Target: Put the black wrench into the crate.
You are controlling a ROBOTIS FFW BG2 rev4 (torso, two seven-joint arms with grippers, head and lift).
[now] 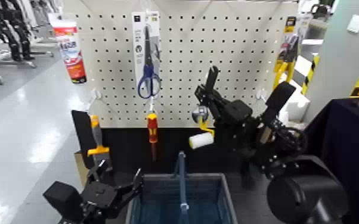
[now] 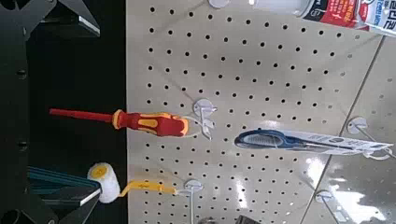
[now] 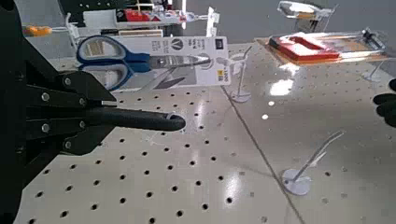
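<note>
The black wrench (image 1: 212, 75) stands upright in front of the white pegboard (image 1: 241, 53), held by my raised right gripper (image 1: 206, 94). In the right wrist view it shows as a thin black bar (image 3: 140, 119) sticking out of the shut gripper (image 3: 89, 119) over the pegboard. The blue-grey crate (image 1: 139, 205) with its tall blue handle bar (image 1: 182, 179) sits low at the front centre, below and left of the right gripper. My left gripper (image 1: 120, 183) rests open and empty beside the crate's left wall.
On the pegboard hang blue-handled scissors (image 1: 149, 59), a red-yellow screwdriver (image 1: 152, 128), a paint roller (image 1: 201, 140) and yellow-handled pliers (image 1: 286, 55). An orange-handled scraper (image 1: 92, 137) stands at the left. A dark blue table (image 1: 349, 137) is at the right.
</note>
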